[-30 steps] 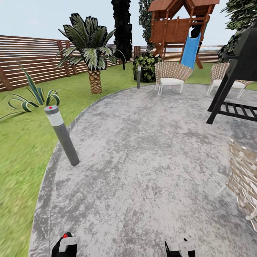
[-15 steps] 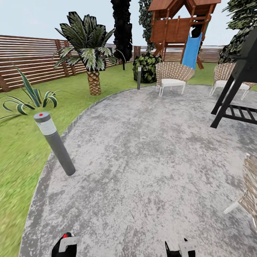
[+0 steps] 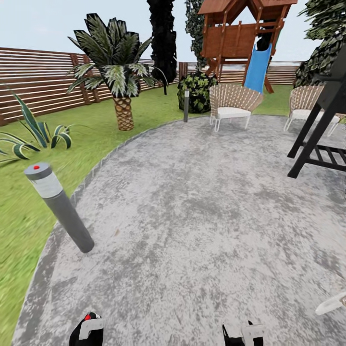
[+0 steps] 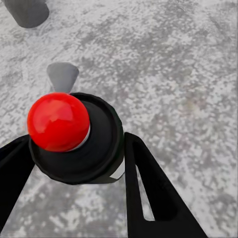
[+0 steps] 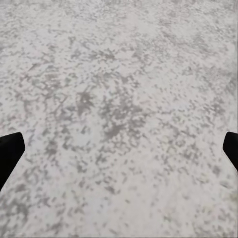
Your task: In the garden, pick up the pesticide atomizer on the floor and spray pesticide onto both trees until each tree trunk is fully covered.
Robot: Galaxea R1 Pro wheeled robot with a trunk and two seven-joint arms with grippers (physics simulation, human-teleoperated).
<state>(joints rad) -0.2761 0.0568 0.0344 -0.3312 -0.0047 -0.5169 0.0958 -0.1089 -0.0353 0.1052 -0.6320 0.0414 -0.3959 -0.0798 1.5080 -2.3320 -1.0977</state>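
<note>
Grey paving [image 3: 202, 230] spreads ahead, lawn [image 3: 29, 206] and bollard [image 3: 60, 207] to its left. Left gripper [image 4: 74, 163] clamps the pesticide atomizer [image 4: 74, 136], red knob up, between both fingers. Right gripper [image 5: 119, 148] hangs spread wide, holding nothing, above the paving.

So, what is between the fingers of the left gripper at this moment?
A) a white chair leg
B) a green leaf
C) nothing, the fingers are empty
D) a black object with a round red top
D: in the left wrist view the left gripper has its two black fingers on either side of a black atomizer with a red ball-shaped top, above the grey paving.
</note>
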